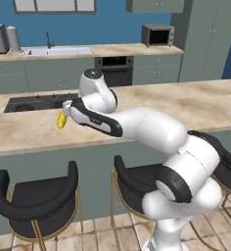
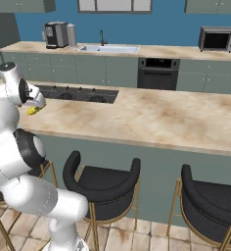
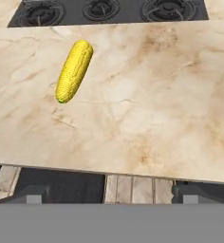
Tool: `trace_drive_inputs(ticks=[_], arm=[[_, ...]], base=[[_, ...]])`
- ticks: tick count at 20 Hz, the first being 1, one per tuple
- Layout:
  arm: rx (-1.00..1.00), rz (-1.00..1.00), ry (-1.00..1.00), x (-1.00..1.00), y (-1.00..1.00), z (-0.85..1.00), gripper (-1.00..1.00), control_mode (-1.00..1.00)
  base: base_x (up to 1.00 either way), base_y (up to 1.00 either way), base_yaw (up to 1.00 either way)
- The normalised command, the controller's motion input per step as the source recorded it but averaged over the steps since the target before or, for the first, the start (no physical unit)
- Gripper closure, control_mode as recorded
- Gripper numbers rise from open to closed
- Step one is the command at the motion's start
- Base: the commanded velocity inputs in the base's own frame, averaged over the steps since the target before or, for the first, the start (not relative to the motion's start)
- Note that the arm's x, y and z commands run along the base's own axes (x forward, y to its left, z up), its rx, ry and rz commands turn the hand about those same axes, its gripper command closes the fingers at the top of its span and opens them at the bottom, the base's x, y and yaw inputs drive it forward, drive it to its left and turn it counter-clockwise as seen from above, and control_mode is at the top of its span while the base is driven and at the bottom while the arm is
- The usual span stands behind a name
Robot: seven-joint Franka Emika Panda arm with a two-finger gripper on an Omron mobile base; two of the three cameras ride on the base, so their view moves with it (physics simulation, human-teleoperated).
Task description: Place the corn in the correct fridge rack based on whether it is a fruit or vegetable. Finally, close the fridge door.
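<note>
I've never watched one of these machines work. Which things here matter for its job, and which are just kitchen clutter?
For the job:
- the corn, lying loose on the marble counter
- the claw, open, holding nothing

Just about:
- cooktop
- sink
- microwave
- coffee machine
- bar stools

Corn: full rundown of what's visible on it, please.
The corn is a bright yellow cob with a bumpy kernel texture, rounded ends and a faint green tip at one end. It lies flat on the pale marble-look counter, close to the black cooktop, slanted relative to the counter edge. Only the counter touches it; the open gripper is apart from it.
</note>
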Motion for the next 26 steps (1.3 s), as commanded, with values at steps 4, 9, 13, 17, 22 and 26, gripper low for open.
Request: trace_drive_inputs(ticks=[4, 9, 13, 17, 22, 26], arm=[[0.00, 0.00, 0.00, 0.48, 0.50, -0.21, -1.00, -1.00], [0.00, 0.00, 0.00, 0.33, 0.39, -0.29, -1.00, -1.00], [0.00, 0.00, 0.00, 0.19, 0.23, -0.37, -1.00, -1.00], [0.00, 0.00, 0.00, 0.11, 0.03, -0.39, -1.00, -1.00], [0.00, 0.00, 0.00, 0.12, 0.04, -0.29, -1.00, -1.00], [0.00, 0.00, 0.00, 0.16, 0.08, -0.23, -1.00, -1.00]], base=[[0.00, 0.00, 0.00], [0.00, 0.00, 0.00], [0.00, 0.00, 0.00], [0.00, 0.00, 0.00], [0.00, 0.00, 0.00], [0.00, 0.00, 0.00]])
